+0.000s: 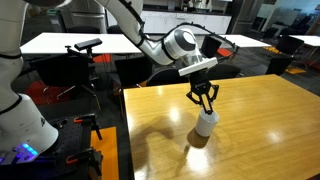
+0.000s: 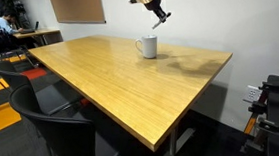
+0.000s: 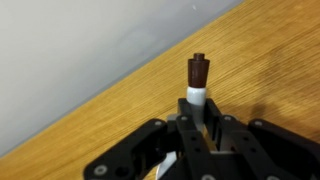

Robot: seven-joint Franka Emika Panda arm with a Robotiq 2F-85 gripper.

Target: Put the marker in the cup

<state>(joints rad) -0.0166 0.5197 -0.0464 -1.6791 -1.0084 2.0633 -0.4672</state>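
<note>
The white cup [image 1: 205,123] stands on the wooden table [image 1: 260,120]; it also shows in an exterior view [image 2: 148,46]. My gripper [image 1: 204,100] hangs just above the cup, and in an exterior view [image 2: 158,18] it sits above and slightly to one side of it. In the wrist view my gripper [image 3: 200,120] is shut on the marker [image 3: 198,80], which has a white body and a dark brown end sticking out past the fingertips. The cup is not clearly seen in the wrist view.
Black office chairs [image 2: 53,125] stand along one table edge. A white wall [image 2: 235,20] lies close behind the cup. More tables [image 1: 80,42] and a camera stand [image 1: 84,48] are beyond the table's side.
</note>
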